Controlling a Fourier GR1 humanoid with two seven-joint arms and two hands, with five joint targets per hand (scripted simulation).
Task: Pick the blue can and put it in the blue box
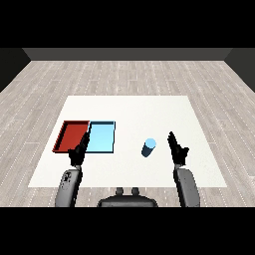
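1. I have one view only, the head view; no second view shares any of the scene with it.
2. It sits above the near edge of the table (129, 107) and looks down and forward across it.
3. I see the whole white top, its far edge and the plank floor (129, 74) running to a dark wall behind.
4. It stands well back: the trays and the can are small in the middle of the view.
5. Both forearms enter from the lower corners, the left hand (78, 151) at the view's left and the right hand (178, 149) at its right, so the view is not mirrored.
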